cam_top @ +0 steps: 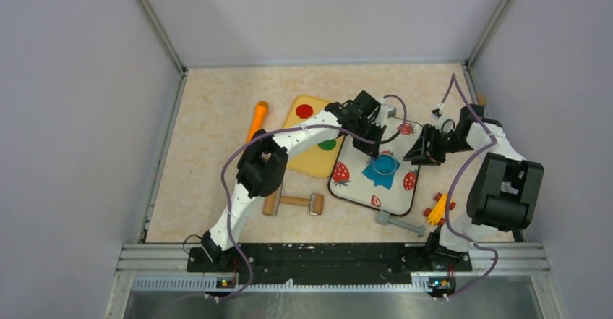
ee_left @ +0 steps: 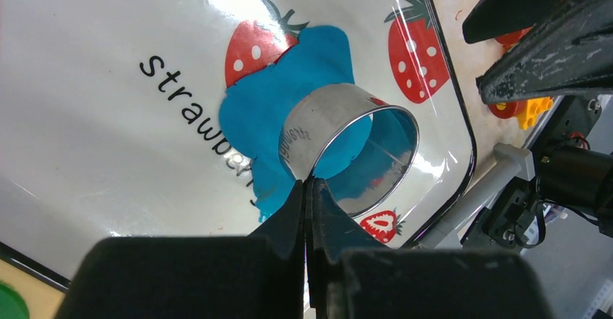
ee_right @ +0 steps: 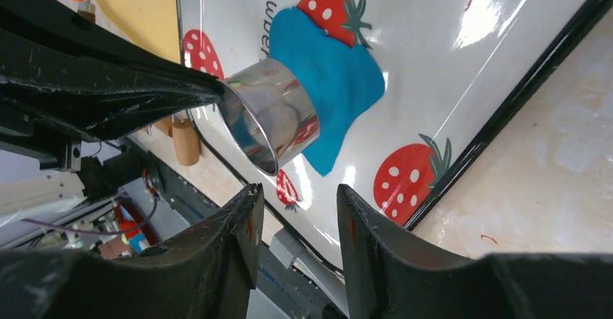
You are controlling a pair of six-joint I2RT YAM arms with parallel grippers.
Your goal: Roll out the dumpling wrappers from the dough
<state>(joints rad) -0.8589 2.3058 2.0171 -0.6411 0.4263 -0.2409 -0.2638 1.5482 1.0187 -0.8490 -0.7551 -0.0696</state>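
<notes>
Our metal ring [ee_left: 318, 127] is held above the dough [ee_left: 264, 109].
Our left tool [ee_left: 309, 186] is clamped on the ring's wall; our right tool [ee_right: 296, 197] waits just beside it, fingers apart.

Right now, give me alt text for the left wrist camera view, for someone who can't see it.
The left gripper, fingers shut, pinches the near wall of a metal ring cutter held above flattened blue dough. The dough lies on a glossy white mat printed with strawberries.
</notes>
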